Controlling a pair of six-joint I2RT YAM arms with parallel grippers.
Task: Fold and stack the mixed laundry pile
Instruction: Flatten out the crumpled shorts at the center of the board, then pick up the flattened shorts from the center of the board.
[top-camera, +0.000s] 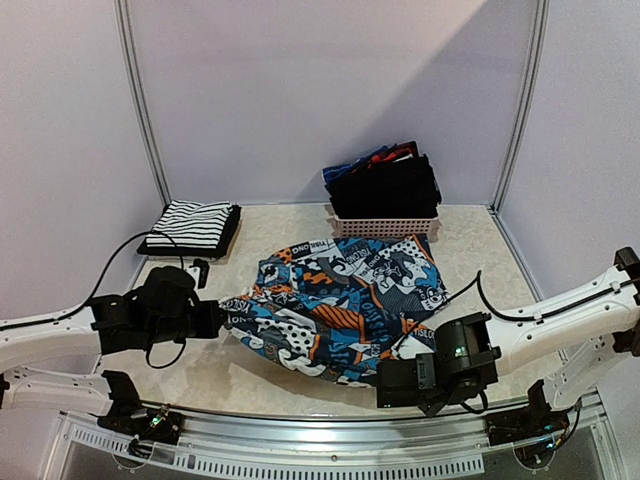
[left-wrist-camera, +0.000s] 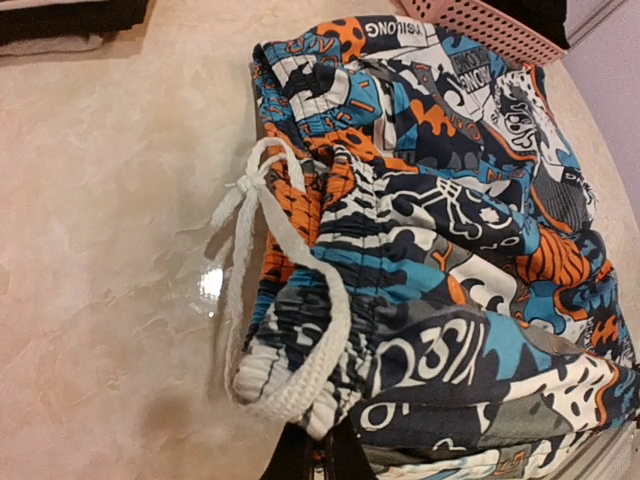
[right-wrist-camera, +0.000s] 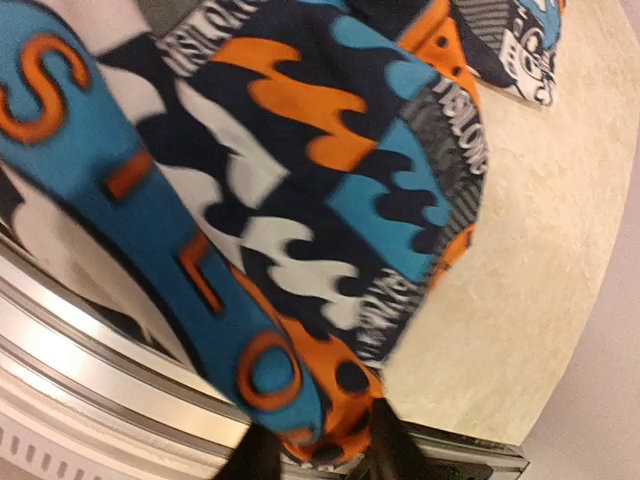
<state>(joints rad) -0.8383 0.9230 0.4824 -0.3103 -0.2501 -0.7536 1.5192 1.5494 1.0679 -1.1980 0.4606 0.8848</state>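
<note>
Here the left end effector (top-camera: 226, 322) is pinched tight on the waistband of the printed shorts (top-camera: 345, 300), right beside the white drawstring (left-wrist-camera: 280, 402). The right end effector (top-camera: 388, 382) is opening at the other edge. The shorts lie spread on the surface (top-camera: 480, 250) between the two and a bit beyond them. The folded striped garment (top-camera: 195, 225) sits farther off, past the left end effector.

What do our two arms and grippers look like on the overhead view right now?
Both match: white boxy links on the left arm and right arm, black rounded motor housings at the wrists, an all-black left gripper and right gripper. A thin black cable trails along each arm. A green light glows on the right wrist.
</note>
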